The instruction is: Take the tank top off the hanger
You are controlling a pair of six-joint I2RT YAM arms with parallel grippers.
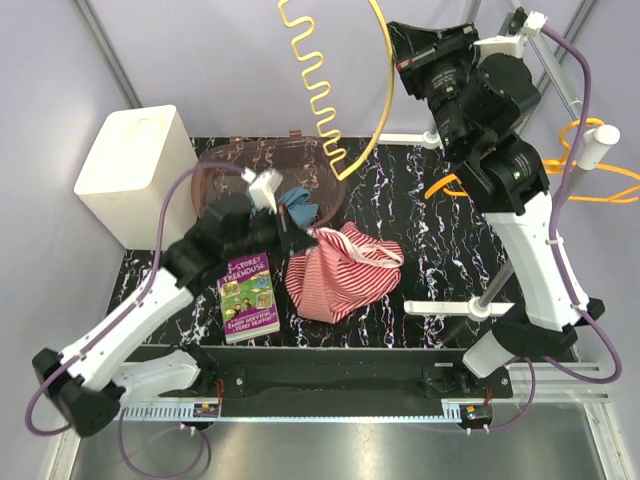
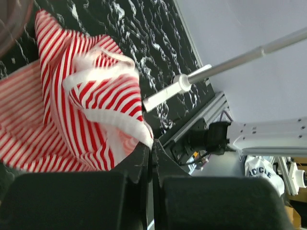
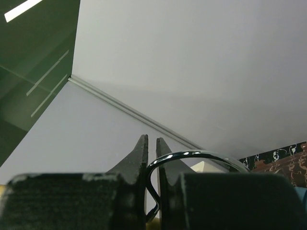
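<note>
Tank top (image 1: 345, 270), soft light cloth: we are pinching its hem with the left tool (image 2: 151, 143), clamping the hanger hook (image 3: 192, 153) with the right tool (image 3: 151, 141).

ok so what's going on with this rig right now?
The right gripper is shut on the metal hook of the yellow hanger and holds it up in the air above the table. The left gripper is shut on an edge of the red-striped tank top, which lies bunched on the table. The top looks clear of the hanger.
</note>
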